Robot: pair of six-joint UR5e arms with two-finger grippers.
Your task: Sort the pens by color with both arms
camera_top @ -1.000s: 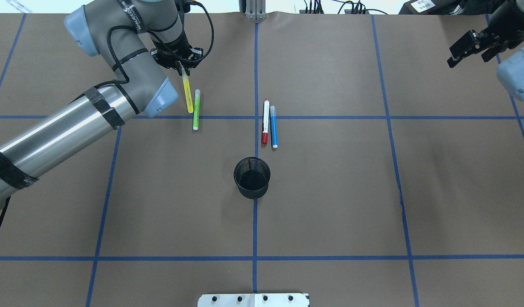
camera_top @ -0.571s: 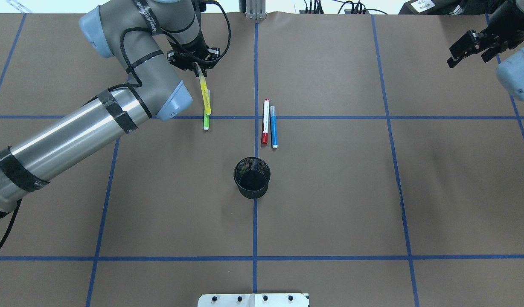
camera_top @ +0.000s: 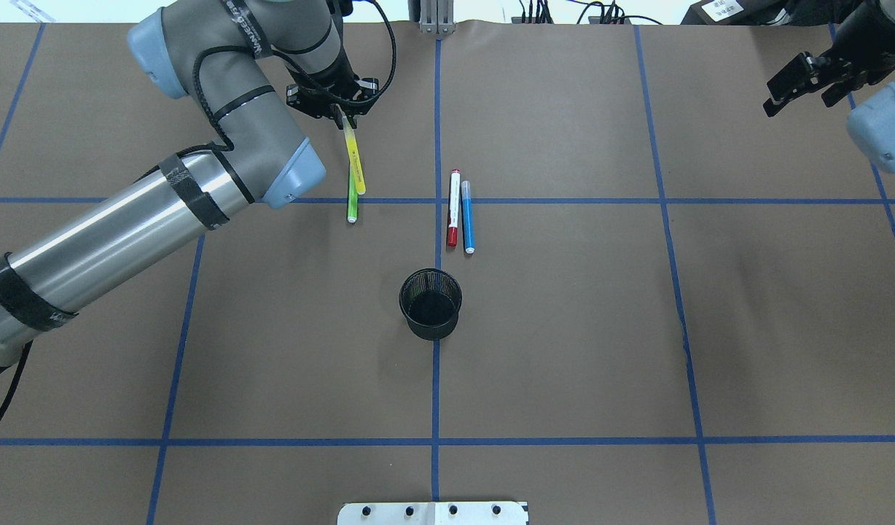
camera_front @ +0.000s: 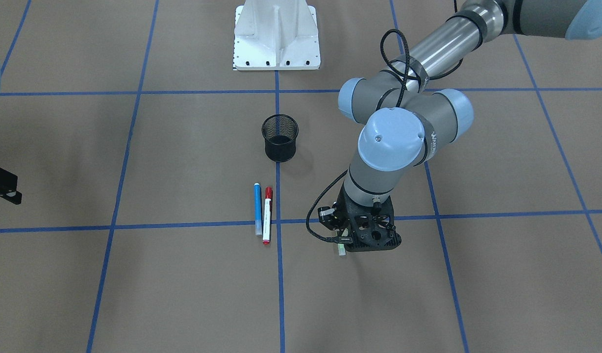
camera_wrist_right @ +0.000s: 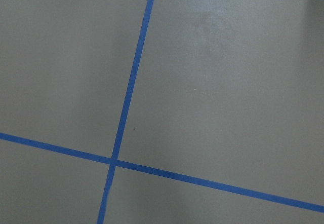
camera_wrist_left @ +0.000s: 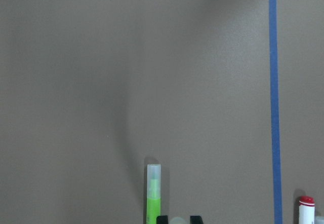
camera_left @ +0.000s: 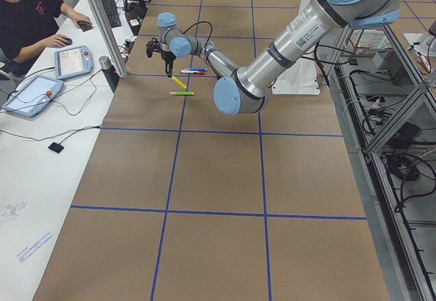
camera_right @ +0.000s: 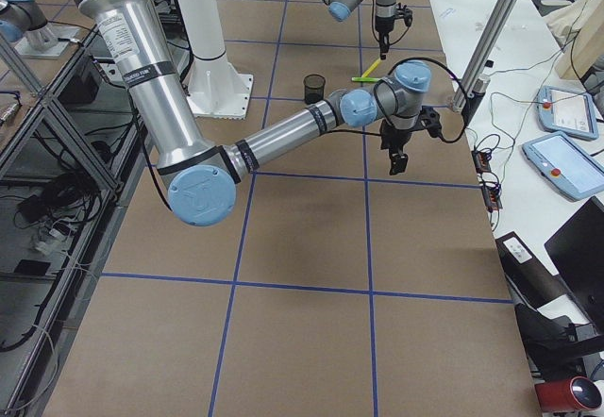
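The neon yellow marker pen (camera_top: 356,162), in the overhead view, is clamped at one end by the black left gripper (camera_top: 343,120) and crosses over the neon green pen (camera_top: 352,210) on the brown table (camera_top: 564,350). The white red-ended pen (camera_top: 453,208) and blue pen (camera_top: 468,217) lie side by side near the black mesh cup (camera_top: 431,304); the right gripper (camera_top: 797,98) is held with jaws apart. In the left wrist view, the green pen is seen lying flat.

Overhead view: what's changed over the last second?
The left gripper, shut on the yellow pen, carried it toward the view's right. The green pen shifted the same way; the yellow pen now overlaps it in this view. The red pen, blue pen, mesh cup and right gripper stayed put.
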